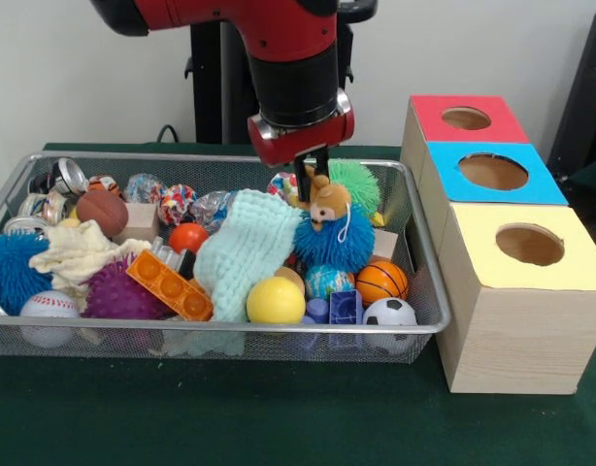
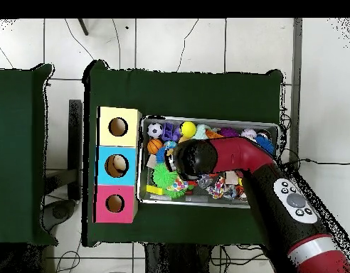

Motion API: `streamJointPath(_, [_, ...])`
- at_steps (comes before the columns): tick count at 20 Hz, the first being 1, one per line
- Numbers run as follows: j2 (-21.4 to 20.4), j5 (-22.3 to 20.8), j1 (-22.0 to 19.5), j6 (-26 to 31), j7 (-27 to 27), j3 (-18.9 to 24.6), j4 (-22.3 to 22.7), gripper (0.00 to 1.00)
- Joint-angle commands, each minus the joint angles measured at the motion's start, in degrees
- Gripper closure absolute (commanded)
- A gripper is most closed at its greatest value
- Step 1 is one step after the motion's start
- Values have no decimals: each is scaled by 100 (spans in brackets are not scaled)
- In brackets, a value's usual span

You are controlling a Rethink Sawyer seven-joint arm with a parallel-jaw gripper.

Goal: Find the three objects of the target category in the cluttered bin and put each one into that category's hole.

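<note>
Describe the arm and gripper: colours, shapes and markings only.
The arm is a thick, rounded tube, glossy red with black sections and a thin metal ring above its red end cap. The gripper has thin black fingers. From overhead, the arm shows a grey oval panel with round buttons and a pale band nearer the base.

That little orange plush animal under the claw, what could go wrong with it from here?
The jaws hold the plush only by its top, so it may slip off on the way. A white cord hanging from it lies against the blue spiky ball and might snag. The red box's hole is small and lies past the bin's rim, so the drop could miss.
</note>
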Motion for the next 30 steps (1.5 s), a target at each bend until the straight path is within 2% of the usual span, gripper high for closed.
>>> streamJointPath(1, [454,-522,49,-716,-683,362,-528,100])
streamJointPath(10, [210,-313,482,-629,18,222,-471,100])
streamJointPath(13, [51,-162,535,-568,144,231,-303,100])
streamJointPath(19, [-438,173,428,-442,209,361,389,100])
streamJointPath(22, [-565,191,401,-484,240,311,589,100])
streamJointPath(30, [-411,82,157,-927,184,203,743,100])
